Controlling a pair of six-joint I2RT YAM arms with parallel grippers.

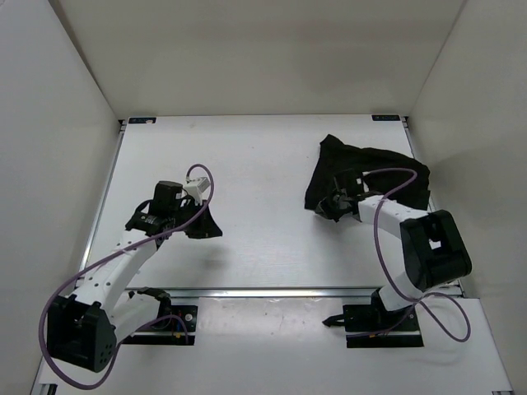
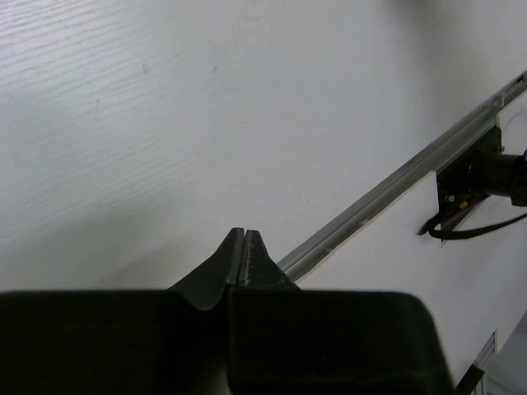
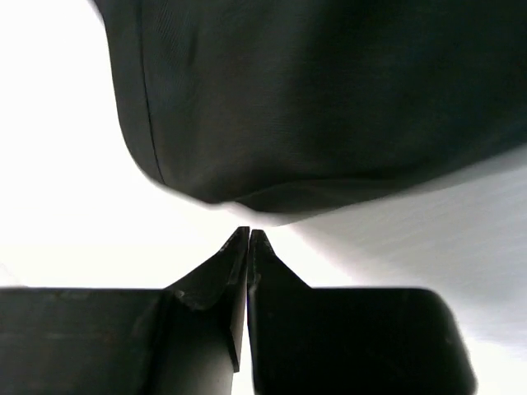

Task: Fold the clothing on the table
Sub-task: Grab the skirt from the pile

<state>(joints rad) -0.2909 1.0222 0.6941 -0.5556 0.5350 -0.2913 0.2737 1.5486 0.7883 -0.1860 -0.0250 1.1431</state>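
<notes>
The black clothing (image 1: 370,174) lies crumpled at the back right of the white table (image 1: 247,156). In the right wrist view the clothing (image 3: 329,99) fills the top of the frame, its rounded hem just ahead of the fingertips. My right gripper (image 3: 249,233) is shut with nothing between its fingers, and in the top view it (image 1: 323,206) sits at the garment's near left edge. My left gripper (image 1: 206,230) hovers over bare table at the left, far from the clothing. It (image 2: 244,233) is shut and empty.
A silver rail (image 1: 288,291) runs along the table's near edge, seen also in the left wrist view (image 2: 395,185). White walls (image 1: 58,99) enclose the left, back and right sides. Black base mounts (image 1: 383,322) with purple cables sit in front of the rail.
</notes>
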